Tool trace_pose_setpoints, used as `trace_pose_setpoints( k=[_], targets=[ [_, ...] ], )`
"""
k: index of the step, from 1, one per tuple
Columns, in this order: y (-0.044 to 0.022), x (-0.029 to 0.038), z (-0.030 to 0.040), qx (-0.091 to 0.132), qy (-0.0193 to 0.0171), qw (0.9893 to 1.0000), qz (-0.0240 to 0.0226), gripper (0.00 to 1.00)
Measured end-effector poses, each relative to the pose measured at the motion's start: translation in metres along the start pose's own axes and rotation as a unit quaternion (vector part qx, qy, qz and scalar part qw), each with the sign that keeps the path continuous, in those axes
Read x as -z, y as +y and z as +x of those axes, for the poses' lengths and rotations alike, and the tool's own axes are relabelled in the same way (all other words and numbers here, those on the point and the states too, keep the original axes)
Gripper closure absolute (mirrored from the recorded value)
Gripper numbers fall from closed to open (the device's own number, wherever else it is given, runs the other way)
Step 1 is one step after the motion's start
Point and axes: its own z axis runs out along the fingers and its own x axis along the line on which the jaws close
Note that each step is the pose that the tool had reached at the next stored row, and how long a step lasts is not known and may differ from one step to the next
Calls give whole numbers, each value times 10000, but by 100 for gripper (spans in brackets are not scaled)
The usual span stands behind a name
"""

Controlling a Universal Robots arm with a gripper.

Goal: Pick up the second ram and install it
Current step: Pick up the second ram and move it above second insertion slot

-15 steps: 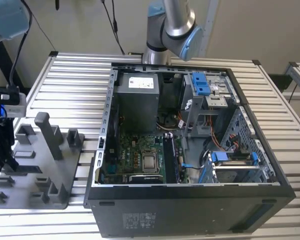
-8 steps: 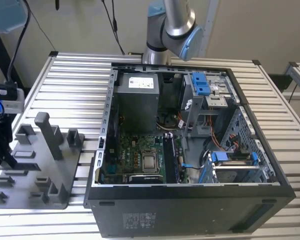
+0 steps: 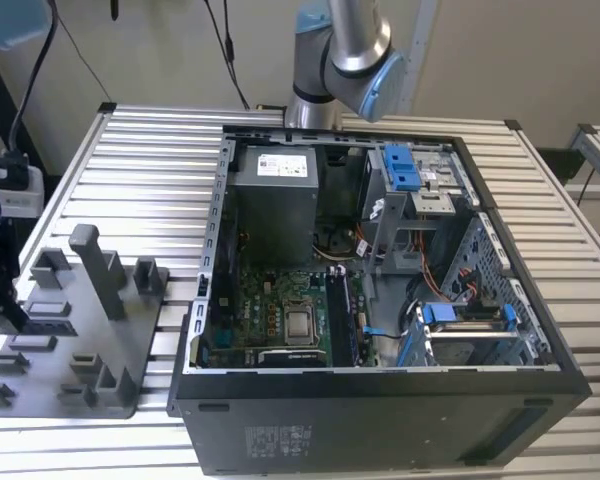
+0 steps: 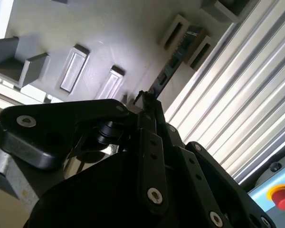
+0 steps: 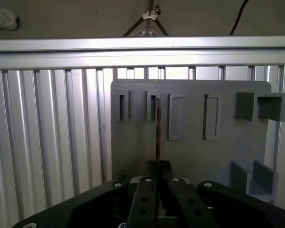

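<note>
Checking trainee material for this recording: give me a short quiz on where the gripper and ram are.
1. True or false: the gripper is inside the computer case.
2. The second ram is held by the gripper above: A) the motherboard; B) the grey holder tray; C) a drive bay.
3. Fill in: the tray sits at the exterior view's ____ of the case.
Key: 1 false; 2 B; 3 left.

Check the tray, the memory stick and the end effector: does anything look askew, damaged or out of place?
Nothing stands out. In the first wrist view the second ram is held above the grey tray, with the end effector's fingers closed on it. No damage shows.
</note>
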Motion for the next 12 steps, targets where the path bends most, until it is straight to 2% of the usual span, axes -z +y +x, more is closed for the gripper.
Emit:
trace_pose_setpoints(
  k=[12],
  targets=[
    [-6,204,-4,0,0,10000,-6,86]
  ],
)
